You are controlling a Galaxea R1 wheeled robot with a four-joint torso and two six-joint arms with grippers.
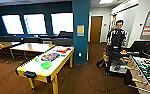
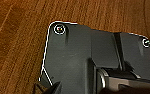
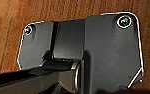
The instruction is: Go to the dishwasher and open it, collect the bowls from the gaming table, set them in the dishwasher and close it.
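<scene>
Bowl (image 1: 46,65) on gaming table (image 1: 31,67), blurred

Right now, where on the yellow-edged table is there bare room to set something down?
The near end of the gaming table is bare white, ahead of the green bowl. The far end has red and blue things on it. A small green thing sits by the left edge.

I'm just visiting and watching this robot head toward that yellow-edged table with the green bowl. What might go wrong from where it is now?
Three things I'd watch, judging from the head view:
1. The lime green bowl sits near the gaming table's end, so a bump might knock it off.
2. Multicoloured things lie just behind it; a reaching arm may catch them.
3. The foosball table and a person stand close on the right, leaving little room to turn.
</scene>
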